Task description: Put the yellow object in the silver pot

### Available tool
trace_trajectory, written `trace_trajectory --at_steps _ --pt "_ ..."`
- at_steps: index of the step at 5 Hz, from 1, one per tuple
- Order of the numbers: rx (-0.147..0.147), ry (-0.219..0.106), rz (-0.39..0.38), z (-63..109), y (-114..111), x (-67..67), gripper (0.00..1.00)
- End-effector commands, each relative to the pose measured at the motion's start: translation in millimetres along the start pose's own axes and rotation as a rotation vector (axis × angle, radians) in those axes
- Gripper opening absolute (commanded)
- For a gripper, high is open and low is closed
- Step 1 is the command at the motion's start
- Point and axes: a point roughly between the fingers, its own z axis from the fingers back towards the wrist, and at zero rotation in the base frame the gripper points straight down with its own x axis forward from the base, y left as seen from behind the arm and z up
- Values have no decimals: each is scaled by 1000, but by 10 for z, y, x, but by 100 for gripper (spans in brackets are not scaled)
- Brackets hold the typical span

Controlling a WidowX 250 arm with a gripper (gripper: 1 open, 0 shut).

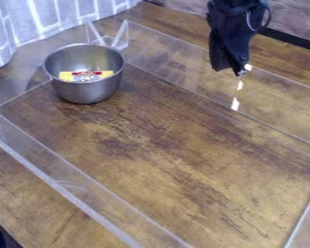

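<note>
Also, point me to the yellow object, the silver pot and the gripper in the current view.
yellow object (75,78), camera view, its pale left part
silver pot (88,93), camera view, outer front wall
gripper (239,71), camera view, between the fingertips

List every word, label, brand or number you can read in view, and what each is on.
No text can be read with certainty.
Small yellow item with a red patch, inside the round silver metal pot: dark marks, too small and blurred to read.
Silver pot's outer wall: no lettering visible.
</note>
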Motion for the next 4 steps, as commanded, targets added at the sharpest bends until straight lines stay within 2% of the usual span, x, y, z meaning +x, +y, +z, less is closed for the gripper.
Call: trace_trajectory --at_steps 1,4 --pt "53 -88 -28 290 14 151 0" --pt "118 -81 -20 389 139 154 0"
